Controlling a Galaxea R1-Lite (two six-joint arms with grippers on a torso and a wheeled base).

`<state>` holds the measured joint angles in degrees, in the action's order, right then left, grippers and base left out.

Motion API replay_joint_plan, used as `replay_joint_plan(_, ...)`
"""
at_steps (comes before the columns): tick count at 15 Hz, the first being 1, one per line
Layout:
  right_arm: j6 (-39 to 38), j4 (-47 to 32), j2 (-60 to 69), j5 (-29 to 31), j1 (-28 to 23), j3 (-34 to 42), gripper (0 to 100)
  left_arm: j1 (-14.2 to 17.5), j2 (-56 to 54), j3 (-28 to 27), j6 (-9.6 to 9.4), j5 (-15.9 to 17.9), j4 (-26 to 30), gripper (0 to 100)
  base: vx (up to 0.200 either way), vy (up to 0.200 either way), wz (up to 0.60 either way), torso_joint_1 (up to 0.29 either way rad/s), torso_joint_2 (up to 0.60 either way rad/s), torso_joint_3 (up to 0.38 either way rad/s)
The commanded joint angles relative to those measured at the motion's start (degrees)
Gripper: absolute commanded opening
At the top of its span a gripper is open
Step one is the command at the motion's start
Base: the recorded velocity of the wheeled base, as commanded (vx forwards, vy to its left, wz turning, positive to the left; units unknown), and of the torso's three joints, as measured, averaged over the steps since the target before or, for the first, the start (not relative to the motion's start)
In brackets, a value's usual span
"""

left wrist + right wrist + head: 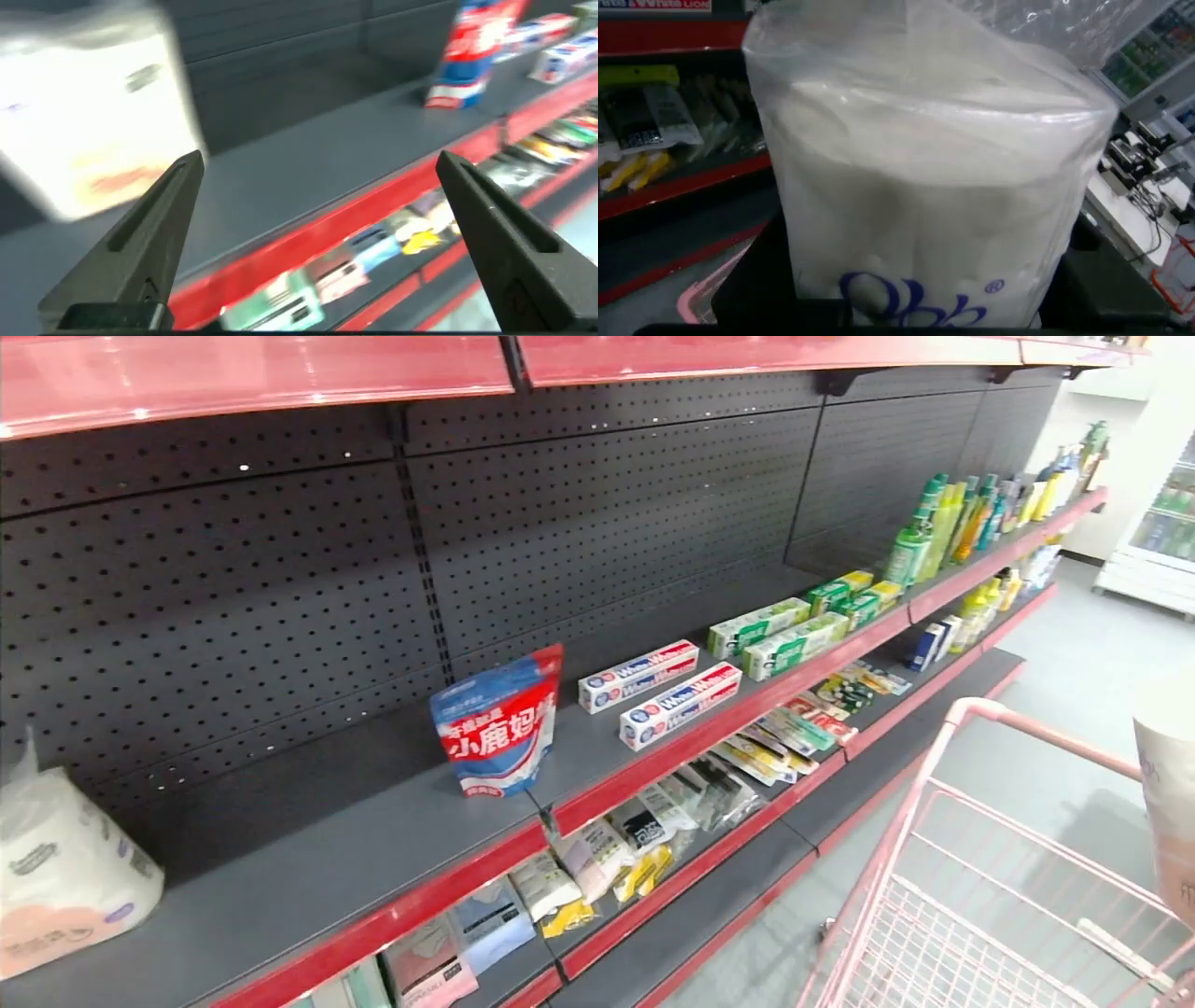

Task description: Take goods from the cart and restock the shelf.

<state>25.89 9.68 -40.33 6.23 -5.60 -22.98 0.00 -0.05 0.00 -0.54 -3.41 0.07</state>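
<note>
The left pincer (pixel 318 238) hangs released, jaws wide apart, over the grey shelf (pixel 308 859), near a white wrapped pack (pixel 61 873) lying at the shelf's left end. The right pincer (pixel 920 299) grasps a plastic-wrapped roll pack (pixel 924 159) above the pink cart (pixel 976 707) on the right. A blue-and-red pouch (pixel 499 723) stands mid-shelf, with toothpaste boxes (pixel 677 700) to its right.

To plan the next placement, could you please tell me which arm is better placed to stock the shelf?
Probably right: the right pincer grips a wrapped roll pack by the cart, ready to shelve. The left pincer is open and empty by the shelf.
</note>
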Motion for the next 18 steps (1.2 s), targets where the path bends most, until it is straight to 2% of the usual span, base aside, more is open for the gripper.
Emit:
replay_joint_plan(1,0.0,0.0,-0.4,-0.1,0.1,0.1,0,0.0,0.0,0.0,0.01,0.0,0.0,100,0.000,0.000,0.60,0.002,0.00,0.007)
replay_joint_plan(15,0.2,0.0,-0.9,0.0,0.0,0.7,0,0.0,0.0,0.0,0.01,0.0,-0.1,100,0.000,0.000,0.60,0.004,0.00,0.002)
replay_joint_plan(18,0.3,0.0,0.1,0.1,-0.1,1.7,0,0.0,0.0,0.0,0.01,0.0,0.0,100,0.000,0.000,0.00,0.000,0.00,0.000)
